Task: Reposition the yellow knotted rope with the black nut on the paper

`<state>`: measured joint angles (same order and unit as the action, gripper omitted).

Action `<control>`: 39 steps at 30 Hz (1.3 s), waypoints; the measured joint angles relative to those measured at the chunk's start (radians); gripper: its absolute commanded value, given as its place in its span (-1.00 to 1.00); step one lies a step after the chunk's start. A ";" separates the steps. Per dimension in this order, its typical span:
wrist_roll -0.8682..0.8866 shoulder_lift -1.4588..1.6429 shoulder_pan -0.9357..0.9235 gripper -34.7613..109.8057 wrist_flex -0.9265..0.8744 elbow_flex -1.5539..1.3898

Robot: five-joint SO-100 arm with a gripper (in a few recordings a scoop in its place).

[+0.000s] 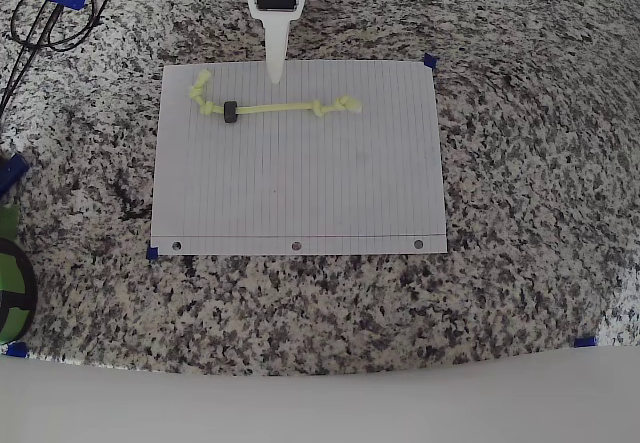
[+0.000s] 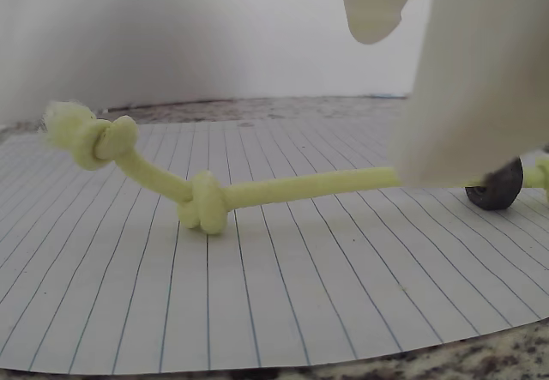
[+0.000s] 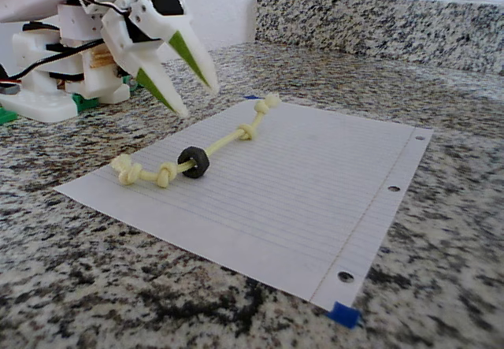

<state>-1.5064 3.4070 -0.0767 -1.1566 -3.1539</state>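
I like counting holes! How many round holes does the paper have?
3, along the paper's near edge in the overhead view: one by the left corner, one midway, one by the right corner.

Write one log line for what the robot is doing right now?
tool: open, above paper edge | rope: flat on paper | nut: on rope | contact: none
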 measured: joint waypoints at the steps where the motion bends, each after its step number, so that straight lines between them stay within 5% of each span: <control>1: 0.000 0.000 0.000 0.26 -0.008 0.000; 31: 0.000 0.000 -0.012 0.25 -0.034 0.002; 39: 0.000 0.000 -0.012 -0.13 -0.034 0.002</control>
<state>-1.5064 3.4070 -0.0890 -1.1904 -3.1523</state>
